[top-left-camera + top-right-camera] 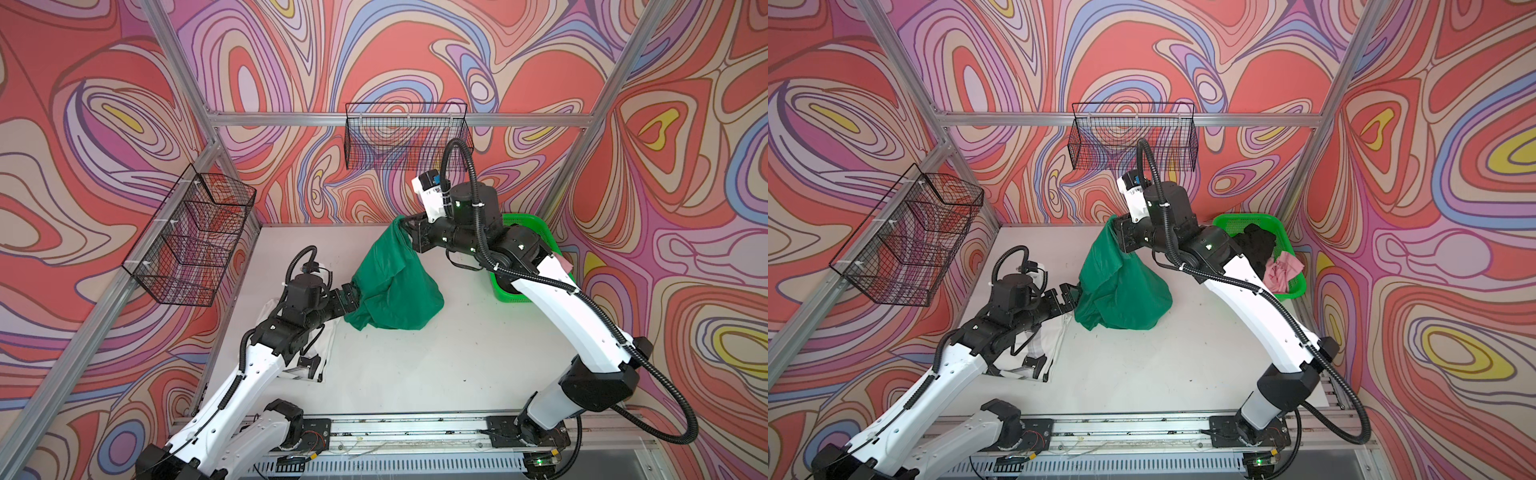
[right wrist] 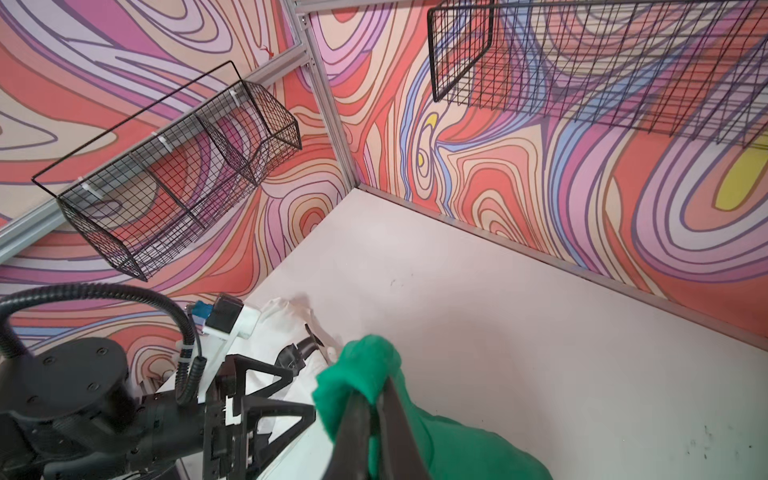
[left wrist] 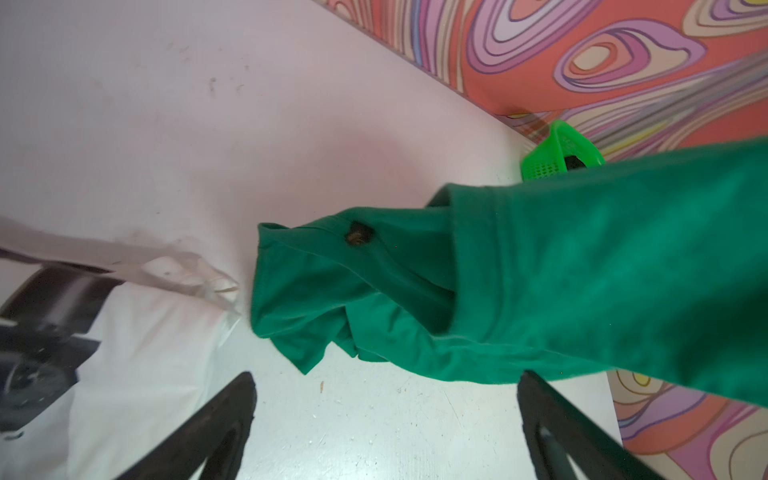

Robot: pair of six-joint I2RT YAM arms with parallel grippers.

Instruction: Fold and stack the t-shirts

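Note:
The dark green t-shirt (image 1: 395,278) (image 1: 1121,286) hangs in a cone from my right gripper (image 1: 405,224) (image 2: 376,399), which is shut on its top bunch; the lower part rests on the table. My left gripper (image 1: 352,296) (image 3: 386,378) stands open at the shirt's lower left edge, with bare table between its fingers and the green hem (image 3: 415,365) just beyond them. A white t-shirt with black marks (image 1: 1050,349) (image 3: 145,353) lies flat under the left arm. A black t-shirt (image 1: 1260,245) and a pale pink one (image 1: 1281,272) sit in the green basket (image 1: 1246,222).
The green plastic basket (image 1: 528,222) stands at the back right corner, partly behind the right arm. Black wire baskets hang on the left wall (image 1: 195,237) and the back wall (image 1: 407,137). A metal rail (image 1: 395,428) runs along the table's front.

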